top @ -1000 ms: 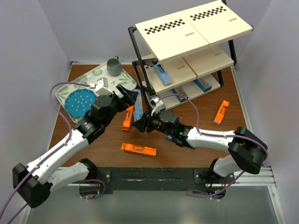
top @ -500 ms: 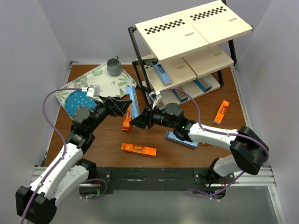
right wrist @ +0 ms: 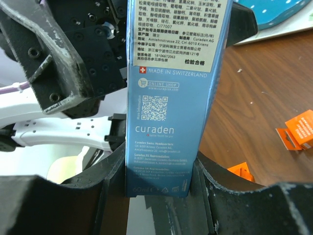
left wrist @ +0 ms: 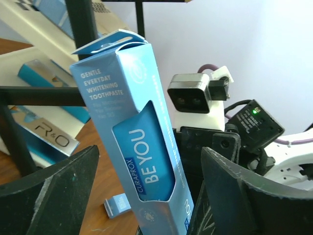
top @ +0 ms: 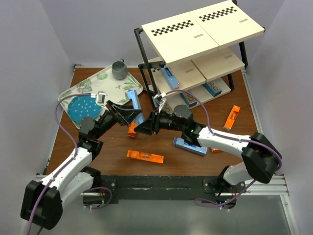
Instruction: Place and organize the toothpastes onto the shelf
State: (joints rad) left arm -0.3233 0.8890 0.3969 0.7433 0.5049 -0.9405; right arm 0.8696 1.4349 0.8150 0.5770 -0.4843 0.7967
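Observation:
A blue toothpaste carton [top: 133, 101] stands nearly upright over the table's middle. My right gripper [top: 146, 125] is shut on its lower end, and in the right wrist view both fingers press the carton [right wrist: 168, 98] at the right gripper [right wrist: 159, 181]. My left gripper [top: 125, 113] is open, with its fingers either side of the same carton [left wrist: 139, 147] and a gap on the left. Orange toothpastes [top: 145, 156] [top: 132, 129] [top: 232, 117] and a blue one [top: 190, 146] lie on the table. The shelf [top: 195, 34] holds a blue carton [top: 171, 77] on its middle board and more below [top: 212, 88].
A leaf-patterned tray [top: 110, 83] at the back left carries a grey cup [top: 119, 69] and a blue dotted plate [top: 82, 106]. The shelf's black posts [top: 142, 63] stand just behind both grippers. A silver carton [left wrist: 49, 138] lies on the lowest board.
The right gripper has carried the blue carton leftward and stood it more upright. The left arm has drawn back, and its open jaws now straddle the carton.

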